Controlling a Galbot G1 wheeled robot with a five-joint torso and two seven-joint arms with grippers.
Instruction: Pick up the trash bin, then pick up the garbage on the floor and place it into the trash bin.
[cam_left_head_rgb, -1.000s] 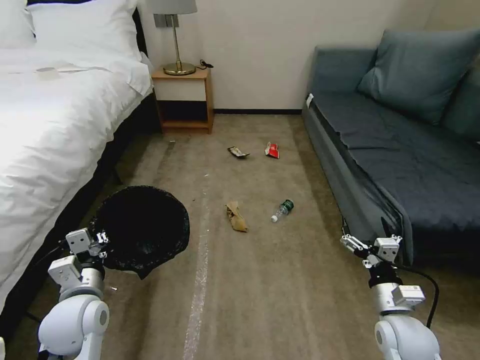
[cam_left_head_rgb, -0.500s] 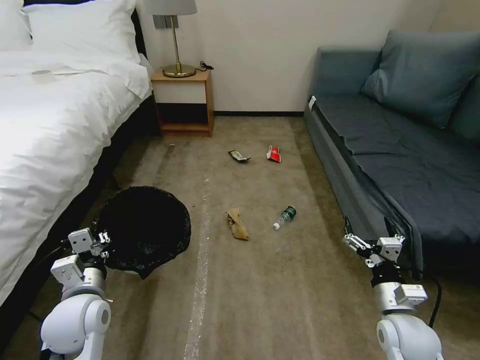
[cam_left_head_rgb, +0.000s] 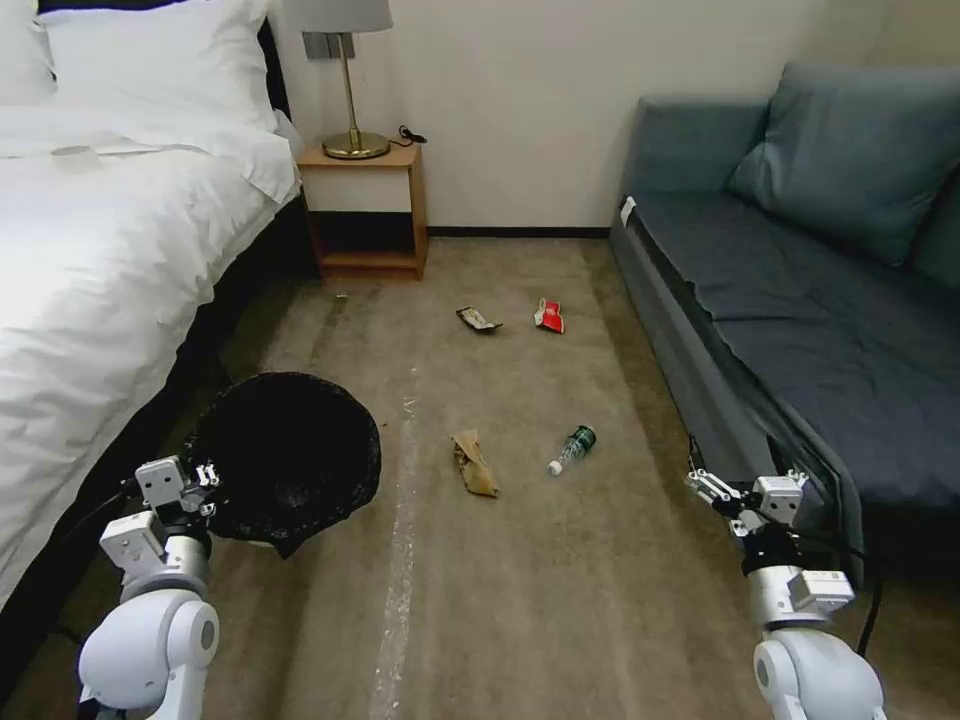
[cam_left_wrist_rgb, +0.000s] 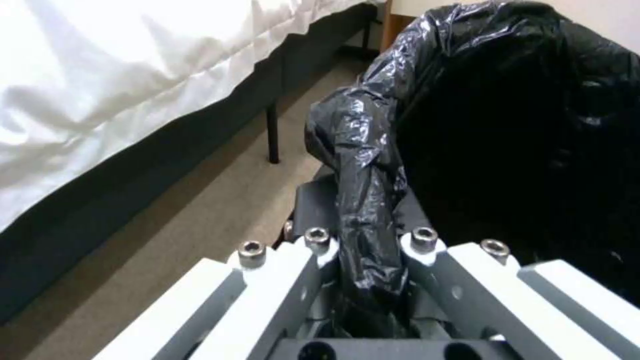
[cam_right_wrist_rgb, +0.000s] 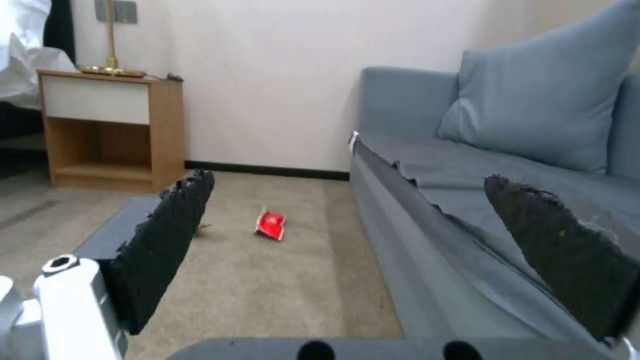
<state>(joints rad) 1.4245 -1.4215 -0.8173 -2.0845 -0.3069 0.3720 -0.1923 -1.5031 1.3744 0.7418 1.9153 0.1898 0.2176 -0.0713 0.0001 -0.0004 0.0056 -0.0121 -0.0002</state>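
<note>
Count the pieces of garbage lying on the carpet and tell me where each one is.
4. The brown paper bag lies mid-floor, with the small bottle beside it on the sofa side. Farther off, toward the nightstand, lie the dark wrapper and the red wrapper. More could be hidden under the bed.

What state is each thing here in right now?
Trash bin: held by its bag-draped rim.
Left end effector: shut on that rim.
Right end effector: open, empty.
Paper bag: crumpled, on the floor.
Bottle: lying down, capped.
Red wrapper: on the floor.
Dark wrapper: on the floor.
</note>
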